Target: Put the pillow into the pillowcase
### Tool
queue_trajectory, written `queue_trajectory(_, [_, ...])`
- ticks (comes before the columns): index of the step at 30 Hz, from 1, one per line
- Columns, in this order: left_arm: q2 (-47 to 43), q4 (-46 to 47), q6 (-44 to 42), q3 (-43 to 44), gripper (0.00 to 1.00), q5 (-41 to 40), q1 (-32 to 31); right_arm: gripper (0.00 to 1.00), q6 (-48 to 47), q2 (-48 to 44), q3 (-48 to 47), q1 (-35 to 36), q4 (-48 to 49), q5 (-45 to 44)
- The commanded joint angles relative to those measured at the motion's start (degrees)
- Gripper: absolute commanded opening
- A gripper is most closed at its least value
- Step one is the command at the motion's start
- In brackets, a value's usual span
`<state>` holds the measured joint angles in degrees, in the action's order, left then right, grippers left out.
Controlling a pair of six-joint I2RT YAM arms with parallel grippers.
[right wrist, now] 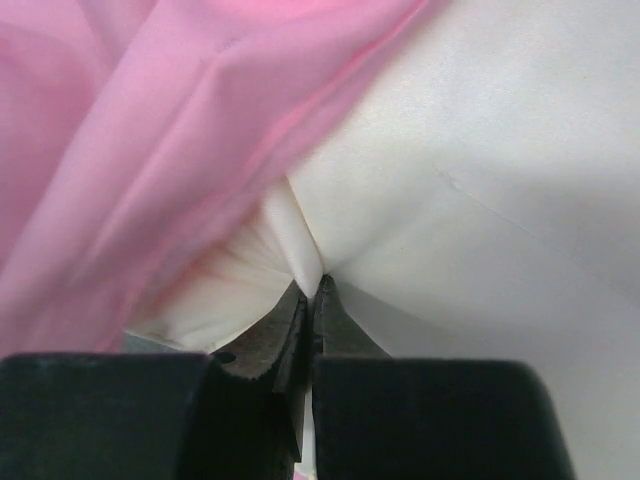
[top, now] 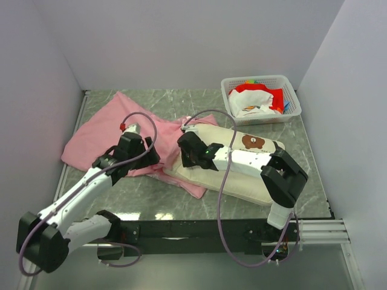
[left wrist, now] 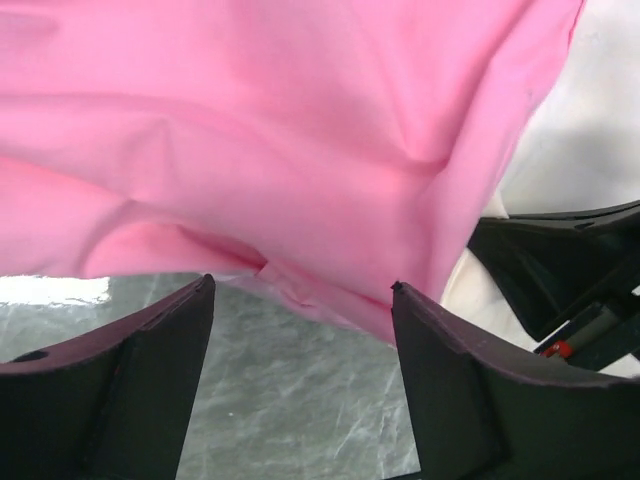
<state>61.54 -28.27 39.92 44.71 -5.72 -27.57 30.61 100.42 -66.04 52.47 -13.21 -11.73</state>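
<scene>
The cream pillow (top: 245, 175) with a brown bear face lies right of centre on the table. The pink pillowcase (top: 115, 124) is spread at the back left, its near edge draped against the pillow's left end. My right gripper (top: 184, 152) is shut on a pinched fold of the pillow (right wrist: 480, 150), with pink pillowcase fabric (right wrist: 130, 130) just to its left. My left gripper (top: 148, 158) is open and empty, low over the table at the pillowcase's near edge (left wrist: 300, 180); the fabric hangs just beyond its fingertips (left wrist: 200, 300).
A white basket (top: 261, 99) holding red and white cloth stands at the back right. White walls enclose the green marble table (top: 151, 196) on three sides. The right gripper's black body (left wrist: 560, 270) shows at the right of the left wrist view.
</scene>
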Motion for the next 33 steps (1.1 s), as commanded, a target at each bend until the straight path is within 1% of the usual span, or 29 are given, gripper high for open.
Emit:
queue_trajectory(1, [-6.8,2.4,3.5,-4.4,0.72,-4.9,-0.9,0.0,1.7,2.1,-0.5,-0.1,-0.1,3.5])
queue_trajectory(2, [-7.7,2.4,4.2,-5.4,0.67,-6.2,-2.3,0.0,1.8,2.0,-0.5,-0.2,0.0,3.8])
queue_trajectory(3, [-8.7,2.9,4.2,-7.4,0.59,-6.4,-3.2,0.0,1.9,1.9,-0.7,-0.3,0.1,4.5])
queue_trajectory(4, [-10.4,4.0,4.7,-8.3,0.55,-6.6,-4.0,0.0,2.0,1.7,-0.8,-0.3,0.0,4.7])
queue_trajectory(5, [-10.9,4.6,4.9,-9.2,0.43,-6.8,-5.2,0.0,2.0,1.6,-1.0,-0.3,-0.1,4.8])
queue_trajectory(8, [-10.7,8.3,4.9,-11.7,0.33,-6.8,-7.9,0.0,2.0,1.4,-1.8,-0.4,-0.6,5.0])
queue_trajectory(10, [-8.4,9.8,4.7,-12.0,0.39,-8.5,-9.2,0.0,2.1,1.2,-2.2,-0.4,-0.9,5.0])
queue_trajectory(11, [-7.2,11.7,4.5,-12.2,0.45,-9.7,-9.9,0.0,2.1,1.0,-2.3,-0.5,-0.9,5.0])
queue_trajectory(12, [-5.1,12.4,4.3,-12.1,0.49,-10.3,-10.0,0.0,2.0,1.0,-2.5,-0.5,-1.1,5.2])
queue_trajectory(13, [-4.1,13.1,3.9,-11.9,0.54,-10.8,-10.0,0.0,2.3,0.7,-2.6,-0.5,-1.1,5.4])
queue_trajectory(14, [-3.3,14.1,3.6,-11.4,0.63,-11.7,-10.1,0.0,2.2,0.7,-2.7,-0.5,-1.2,5.4])
queue_trajectory(15, [-1.8,14.4,3.4,-10.9,0.64,-13.9,-10.1,0.0,2.3,0.7,-2.8,-0.5,-1.3,5.4])
queue_trajectory(17, [-0.4,15.3,2.2,-9.6,0.65,-16.0,-10.0,0.0,2.3,0.4,-2.7,-0.4,-1.3,5.5])
queue_trajectory(19, [2.6,16.9,1.4,-8.5,0.64,-18.6,-10.0,0.0,2.4,0.1,-2.5,-0.6,-1.1,5.7])
queue_trajectory(22, [7.8,18.2,0.8,-6.0,0.57,-19.9,-10.0,0.0,2.7,-0.4,-2.6,-0.5,-1.4,6.0])
queue_trajectory(23, [8.9,18.6,0.9,-5.4,0.52,-20.2,-10.0,0.0,2.7,-0.7,-2.7,-0.5,-1.4,5.8])
queue_trajectory(25, [10.7,19.8,0.6,-5.2,0.45,-21.5,-10.0,0.0,2.4,-1.2,-3.6,-0.6,-2.4,5.3])
queue_trajectory(26, [11.1,20.0,0.5,-4.8,0.36,-22.2,-10.0,0.0,2.3,-1.4,-4.4,-0.6,-2.8,4.8])
queue_trajectory(28, [11.8,19.1,0.3,-4.3,0.23,-22.9,-9.9,0.0,2.3,-1.5,-5.6,-1.2,-4.0,4.3])
queue_trajectory(29, [11.8,18.2,0.3,-3.4,0.08,-22.5,-9.9,0.0,2.3,-1.6,-6.8,-1.6,-4.4,4.1])
queue_trajectory(30, [11.4,17.2,0.3,-3.0,0.01,-22.1,-10.0,0.0,2.3,-1.5,-7.4,-2.1,-5.1,4.1])
queue_trajectory(31, [11.0,15.2,0.3,-2.6,0.01,-21.4,-9.9,0.0,2.3,-1.6,-8.1,-3.3,-5.2,4.2])
queue_trajectory(33, [8.4,12.8,-0.6,-1.8,0.01,-16.5,-10.0,0.0,2.3,-1.3,-10.2,-4.1,-5.7,3.0])
